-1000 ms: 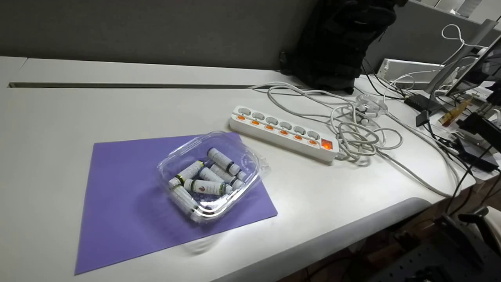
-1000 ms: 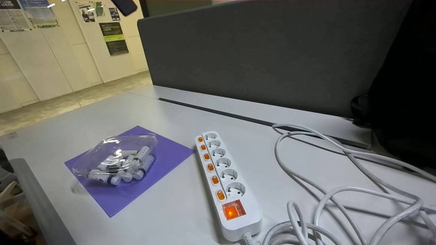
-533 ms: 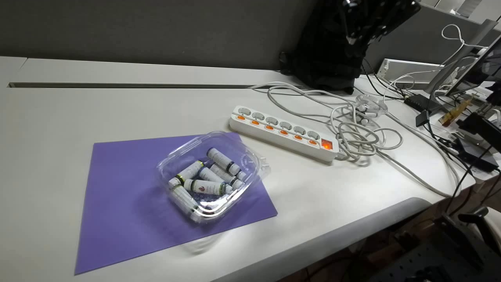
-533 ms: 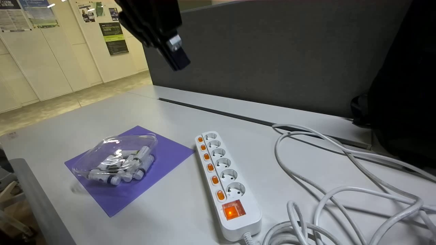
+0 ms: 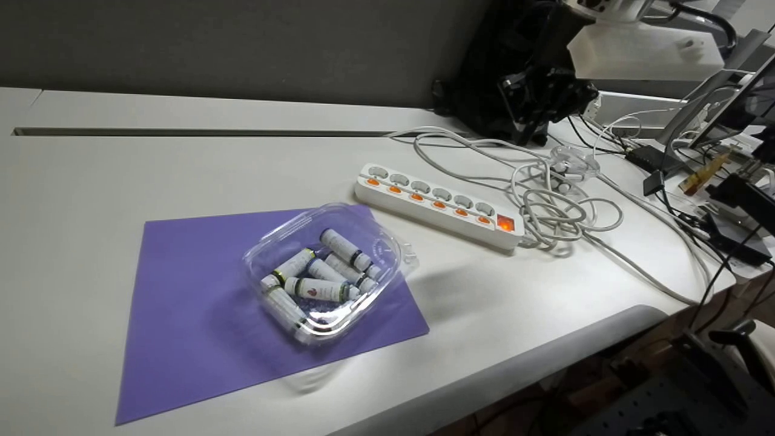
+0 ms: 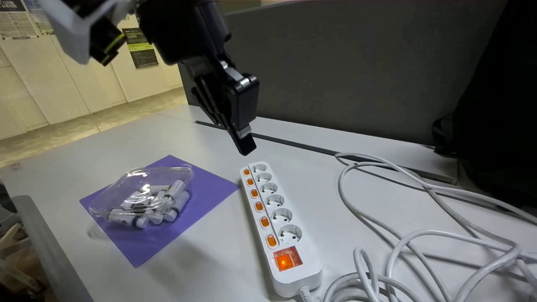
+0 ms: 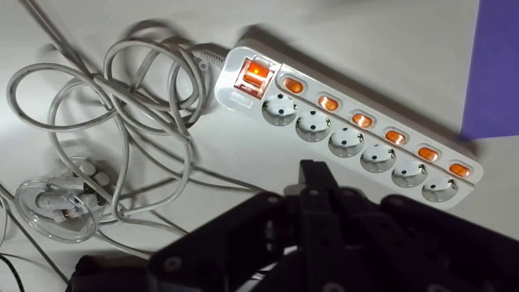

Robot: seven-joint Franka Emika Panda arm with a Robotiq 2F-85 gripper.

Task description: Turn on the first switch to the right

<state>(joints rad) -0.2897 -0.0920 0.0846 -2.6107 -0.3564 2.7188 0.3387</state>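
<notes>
one switch (image 7: 292,85) beside big rocker (image 7: 256,74) | wrist view: beyond jaws, apart | jaws together

Power strip (image 6: 288,206): white, lengthwise on a pale table (image 6: 327,188), its cord end nearest.
Orange rocker switches (image 6: 259,206): six in a row along the power strip's left edge.
Main switch (image 6: 285,261): larger, glowing, at the power strip's near end.
Gripper (image 6: 246,147): black, tilted downward, apart from the power strip, seemingly above its far end, though depth reads poorly.
Purple sheet (image 6: 205,188): left of the power strip, a corner just beside it.
Clear container (image 6: 121,184): left of the power strip, on the sheet, white bottles (image 6: 126,217) inside.
Cord (image 6: 512,250): looped right of the power strip.
</notes>
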